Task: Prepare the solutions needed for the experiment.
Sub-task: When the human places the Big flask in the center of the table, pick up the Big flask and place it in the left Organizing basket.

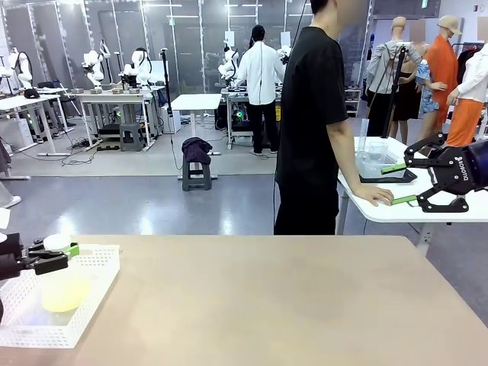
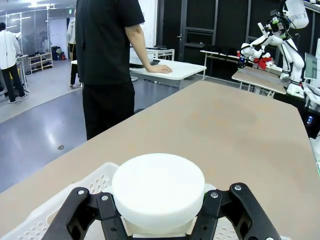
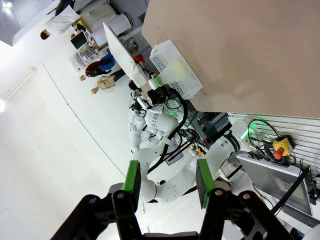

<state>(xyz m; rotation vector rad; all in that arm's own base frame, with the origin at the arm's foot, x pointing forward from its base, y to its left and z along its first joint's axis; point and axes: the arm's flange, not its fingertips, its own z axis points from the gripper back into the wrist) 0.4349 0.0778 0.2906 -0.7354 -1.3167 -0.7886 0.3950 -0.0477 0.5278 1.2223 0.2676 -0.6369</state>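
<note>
**L claw clamped on bottle cap over basket**

At worktop's [image 1: 267,297] left end, L claw [image 1: 53,255] reaches in level, clamped on white round cap [image 2: 158,186] of 1 translucent bottle; yellowish solution [image 1: 64,293] sits in it, inside 1 white basket [image 1: 91,305]. R claw [image 1: 400,183] hangs off far-right edge, fingers apart, holding nothing. Rest of worktop bare. 1 person [image 1: 309,122] stands beyond far edge.
</note>
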